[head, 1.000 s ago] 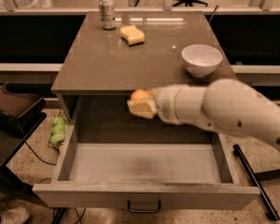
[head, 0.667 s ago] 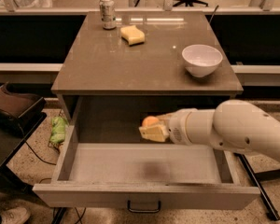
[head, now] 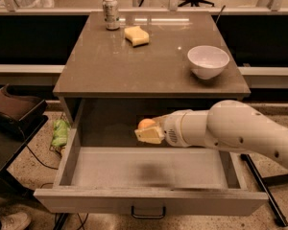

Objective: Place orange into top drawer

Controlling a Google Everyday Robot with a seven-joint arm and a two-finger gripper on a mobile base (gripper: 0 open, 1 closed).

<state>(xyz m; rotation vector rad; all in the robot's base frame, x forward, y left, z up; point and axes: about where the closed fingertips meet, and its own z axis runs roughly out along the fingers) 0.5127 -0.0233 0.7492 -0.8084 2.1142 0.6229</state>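
While hand [head: 148, 134] holds orange [head: 145, 123] above top drawer [head: 110, 201], bowl [head: 208, 61] sits on table [head: 129, 73].

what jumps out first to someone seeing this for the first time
The big white arm reaches in from the picture's right, its gripper holding an orange over the open drawer pulled out under the table. Next comes the white bowl on the tabletop's right side, with a can and a yellow sponge at the back.
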